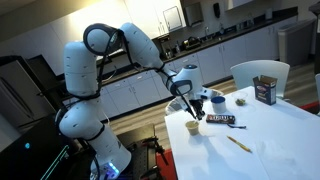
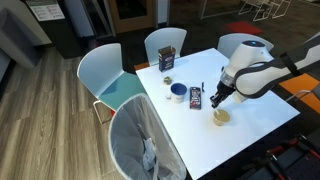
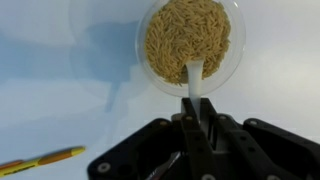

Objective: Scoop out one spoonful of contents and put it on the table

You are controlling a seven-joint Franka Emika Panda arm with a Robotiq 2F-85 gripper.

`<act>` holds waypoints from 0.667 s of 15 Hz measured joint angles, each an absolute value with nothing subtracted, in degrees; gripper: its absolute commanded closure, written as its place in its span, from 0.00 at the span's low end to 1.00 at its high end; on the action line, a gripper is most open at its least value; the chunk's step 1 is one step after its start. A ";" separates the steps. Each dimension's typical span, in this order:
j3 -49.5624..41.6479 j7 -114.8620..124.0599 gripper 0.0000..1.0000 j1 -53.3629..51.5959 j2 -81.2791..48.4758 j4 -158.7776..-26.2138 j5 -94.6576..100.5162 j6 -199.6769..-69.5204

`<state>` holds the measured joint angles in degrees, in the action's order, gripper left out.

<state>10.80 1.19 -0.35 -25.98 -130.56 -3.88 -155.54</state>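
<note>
A clear round bowl point(image 3: 190, 45) full of tan grain stands on the white table point(image 3: 60, 100). My gripper point(image 3: 194, 118) is shut on a white spoon point(image 3: 194, 78) whose tip dips into the near edge of the grain. In both exterior views the gripper point(image 1: 190, 108) point(image 2: 217, 100) hangs right above the bowl point(image 1: 195, 126) point(image 2: 221, 117).
A yellow and orange pen point(image 3: 42, 161) point(image 1: 238, 144) lies on the table beside the bowl. A dark snack bar point(image 1: 221, 120) point(image 2: 196, 96), a blue cup point(image 2: 177, 92), a brown box point(image 1: 265, 90) point(image 2: 167, 60) and a small dish point(image 1: 241, 101) stand farther off. Chairs ring the table point(image 2: 112, 80).
</note>
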 measured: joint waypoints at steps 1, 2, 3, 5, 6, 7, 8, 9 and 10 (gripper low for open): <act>10.67 1.21 0.97 -0.51 -25.86 -130.66 -3.88 -155.54; 10.60 1.22 0.97 -0.57 -25.73 -130.81 -3.88 -155.54; 10.54 1.25 0.97 -0.60 -25.59 -130.98 -3.88 -155.54; 10.39 1.27 0.97 -0.61 -25.29 -131.27 -3.88 -155.54; 10.32 1.27 0.97 -0.61 -25.23 -131.33 -3.88 -155.54; 10.23 1.27 0.97 -0.61 -25.18 -131.37 -3.88 -155.54; 10.12 1.27 0.97 -0.61 -25.13 -131.41 -3.88 -155.54; 10.01 1.27 0.97 -0.62 -25.04 -131.47 -3.88 -155.54; 9.89 1.27 0.97 -0.62 -24.93 -131.52 -3.88 -155.54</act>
<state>9.89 1.27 -0.62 -24.93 -131.52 -3.88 -155.54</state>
